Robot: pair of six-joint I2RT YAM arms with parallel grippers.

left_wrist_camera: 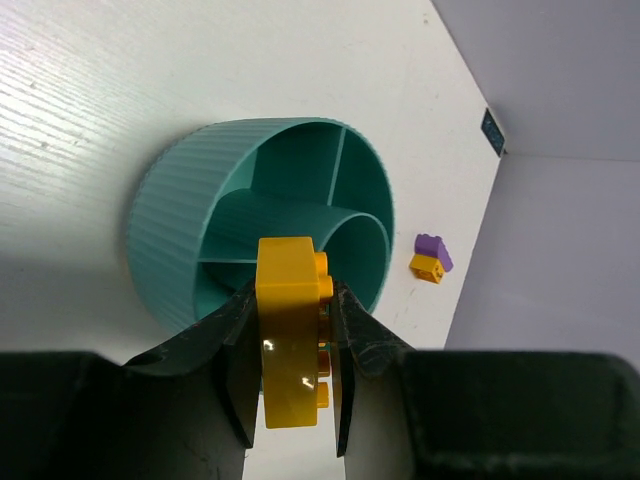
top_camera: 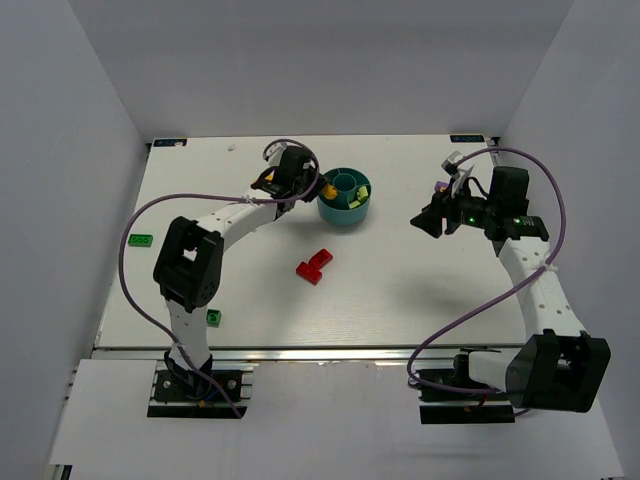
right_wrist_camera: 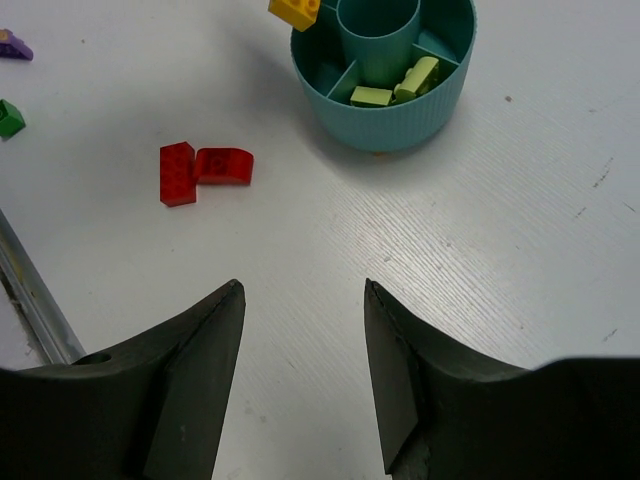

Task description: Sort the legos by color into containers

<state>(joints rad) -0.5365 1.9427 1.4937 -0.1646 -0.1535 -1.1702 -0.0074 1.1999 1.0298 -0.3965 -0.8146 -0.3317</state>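
Left tool [left_wrist_camera: 292, 290] clamps yellow-orange studded brick [left_wrist_camera: 290, 345] at teal dish [left_wrist_camera: 170, 230] rim; right tool [right_wrist_camera: 302, 290] open.

White table [top_camera: 400, 290], faint wood grain. Teal dish [top_camera: 345, 197] at far middle. Two red legos [top_camera: 315, 266] touching each other, near centre. Flat green lego [top_camera: 141, 239] at left edge. Small green lego [top_camera: 214, 317] near front left. Purple lego [left_wrist_camera: 433, 248] touching yellow-orange lego [left_wrist_camera: 426, 268], right of dish.
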